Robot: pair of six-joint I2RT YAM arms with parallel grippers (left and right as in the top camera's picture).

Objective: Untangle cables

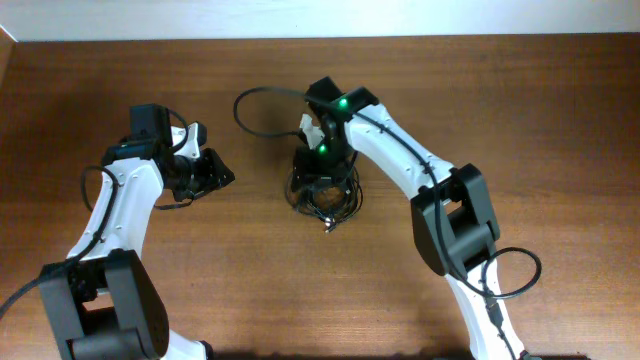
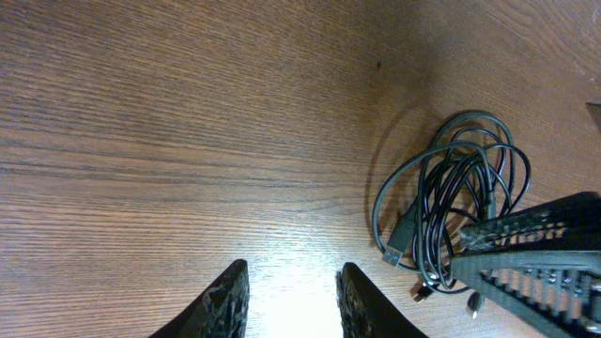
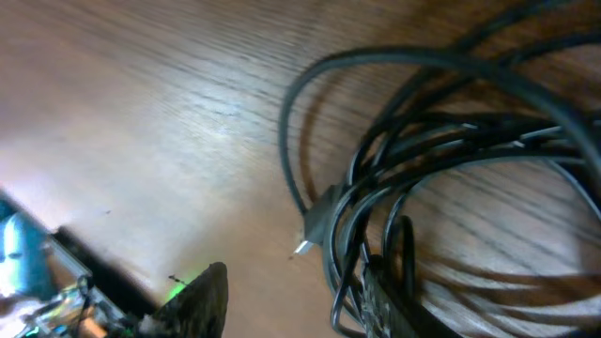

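Note:
The cables (image 1: 327,197) lie as one knotted bundle of thin black loops at the table's middle. In the left wrist view the cables (image 2: 462,202) sit at the right, with a silvery plug (image 2: 398,247) at the near edge. My right gripper (image 1: 321,178) hangs over the bundle. In the right wrist view the right gripper (image 3: 296,302) is open: one finger (image 3: 387,302) stands among the loops (image 3: 451,169), and bare wood shows between the jaws. My left gripper (image 1: 213,172) is well left of the bundle. Seen from its own wrist, the left gripper (image 2: 291,302) is open over bare table.
A thicker black arm cable (image 1: 243,105) arcs behind the bundle, left of the right arm. Another arm cable (image 1: 518,272) loops near the right arm's base. The table's back edge (image 1: 320,38) runs along the top.

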